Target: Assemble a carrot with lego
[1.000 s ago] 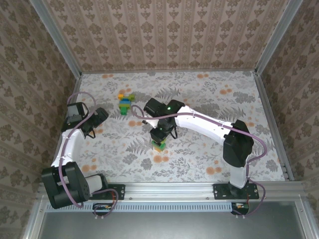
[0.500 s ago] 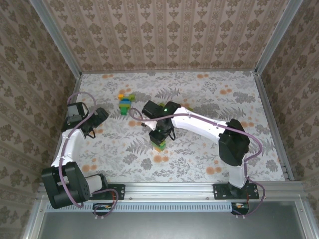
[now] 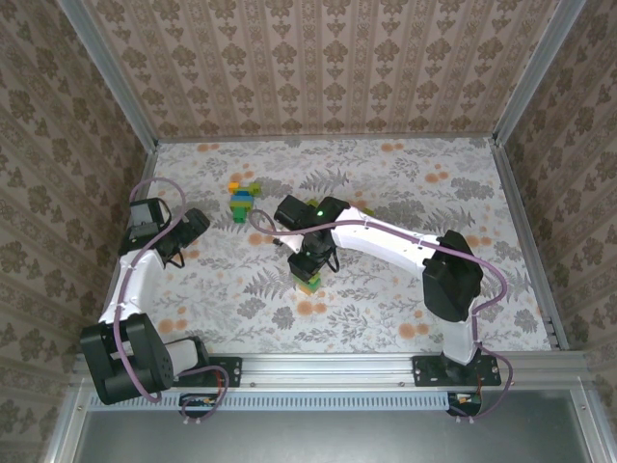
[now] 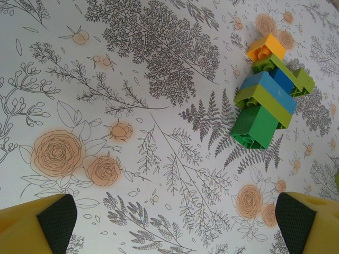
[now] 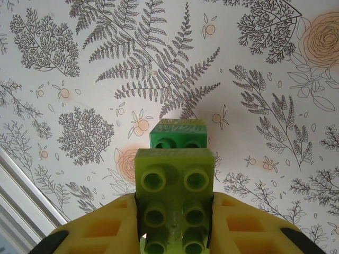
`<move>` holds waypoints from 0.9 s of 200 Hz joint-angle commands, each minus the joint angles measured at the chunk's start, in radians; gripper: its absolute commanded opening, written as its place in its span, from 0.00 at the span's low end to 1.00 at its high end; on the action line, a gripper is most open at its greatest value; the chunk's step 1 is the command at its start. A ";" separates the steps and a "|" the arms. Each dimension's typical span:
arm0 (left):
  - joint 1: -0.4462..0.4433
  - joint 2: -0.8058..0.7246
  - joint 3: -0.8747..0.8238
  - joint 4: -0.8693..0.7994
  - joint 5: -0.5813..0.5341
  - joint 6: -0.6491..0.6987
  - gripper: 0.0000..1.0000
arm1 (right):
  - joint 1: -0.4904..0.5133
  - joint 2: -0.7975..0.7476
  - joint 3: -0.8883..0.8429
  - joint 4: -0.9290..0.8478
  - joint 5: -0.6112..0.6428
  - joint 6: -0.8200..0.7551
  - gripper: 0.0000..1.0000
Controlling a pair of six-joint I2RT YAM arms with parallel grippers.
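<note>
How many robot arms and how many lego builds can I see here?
Robot arms: 2, left arm and right arm.
Lego builds: 2, the carrot and the yellow, green and blue build.
Total: 4.

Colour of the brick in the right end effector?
Lime green brick; clearest in the right wrist view.

Carrot (image 5: 175, 180) lime-green brick against dark-green brick, other build (image 4: 265, 103) yellow, blue, lime and mid green, table (image 4: 159, 79) white with grey fern prints and pale orange roses, walls (image 3: 318, 68) brown damask.
</note>
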 commanded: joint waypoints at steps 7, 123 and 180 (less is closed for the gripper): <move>-0.004 -0.003 0.023 -0.009 -0.006 0.024 1.00 | 0.019 0.036 -0.006 -0.061 0.018 -0.008 0.26; -0.004 -0.001 0.023 -0.008 -0.005 0.025 1.00 | 0.062 0.097 -0.036 -0.099 0.093 0.010 0.26; -0.004 0.000 0.023 -0.006 -0.004 0.024 1.00 | 0.064 0.114 -0.058 -0.102 0.119 0.020 0.26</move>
